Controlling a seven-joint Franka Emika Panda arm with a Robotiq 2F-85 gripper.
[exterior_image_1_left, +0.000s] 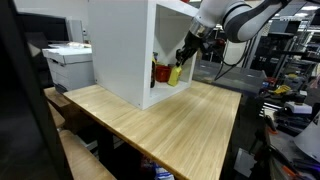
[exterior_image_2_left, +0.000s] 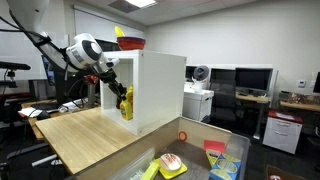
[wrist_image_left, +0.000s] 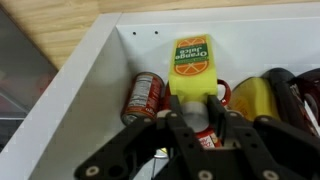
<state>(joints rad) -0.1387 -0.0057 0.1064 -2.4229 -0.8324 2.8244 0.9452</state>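
My gripper (wrist_image_left: 196, 108) is shut on a yellow orange juice carton (wrist_image_left: 192, 62), its fingers (wrist_image_left: 175, 108) pressing the carton's sides near the white cap end. The carton hangs at the open front of a white box cabinet (wrist_image_left: 90, 70). Inside the cabinet lie a red can (wrist_image_left: 145, 97) to the left of the carton and a yellow item (wrist_image_left: 255, 100) to the right, with a dark red thing (wrist_image_left: 292, 95) beyond it. Both exterior views show the gripper (exterior_image_1_left: 181, 60) (exterior_image_2_left: 121, 93) at the cabinet opening (exterior_image_1_left: 160, 60) (exterior_image_2_left: 150, 85), holding the carton (exterior_image_1_left: 175, 73) (exterior_image_2_left: 126, 106) just above the cabinet floor.
The cabinet stands on a wooden table (exterior_image_1_left: 170, 125) (exterior_image_2_left: 85, 135). A red and yellow bowl (exterior_image_2_left: 128, 40) rests on the cabinet top. A bin with toy food (exterior_image_2_left: 190, 160) sits in the foreground. A stack of storage boxes (exterior_image_1_left: 68, 62) stands beside the table.
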